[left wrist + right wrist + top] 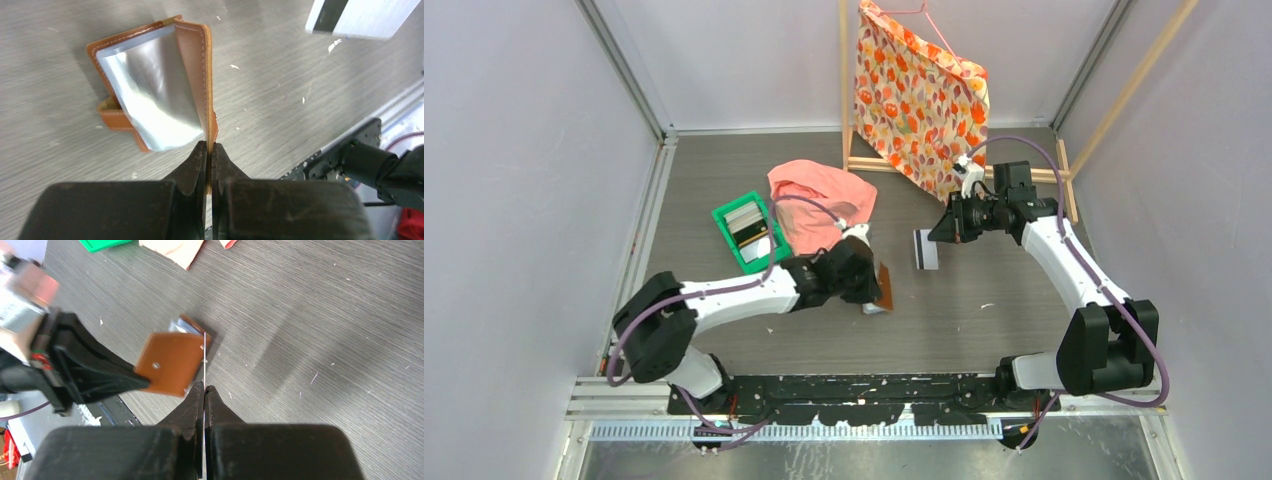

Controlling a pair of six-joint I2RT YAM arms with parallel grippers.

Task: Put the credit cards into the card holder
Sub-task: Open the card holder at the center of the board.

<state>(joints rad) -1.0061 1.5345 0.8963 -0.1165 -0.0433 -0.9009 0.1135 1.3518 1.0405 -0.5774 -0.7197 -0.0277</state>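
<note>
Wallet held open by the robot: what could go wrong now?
The left jaws pinch just the cover edge of the wallet, so it could slip and flop shut. The credit card in the right jaws is not at the wallet yet; it could miss the silvery pocket or bend.

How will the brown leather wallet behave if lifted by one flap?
The brown leather folding wallet probably flops open at its fold: one cover stands pinched in the left pincer, the rest lies flat. Its shiny pockets may be slippery.
</note>
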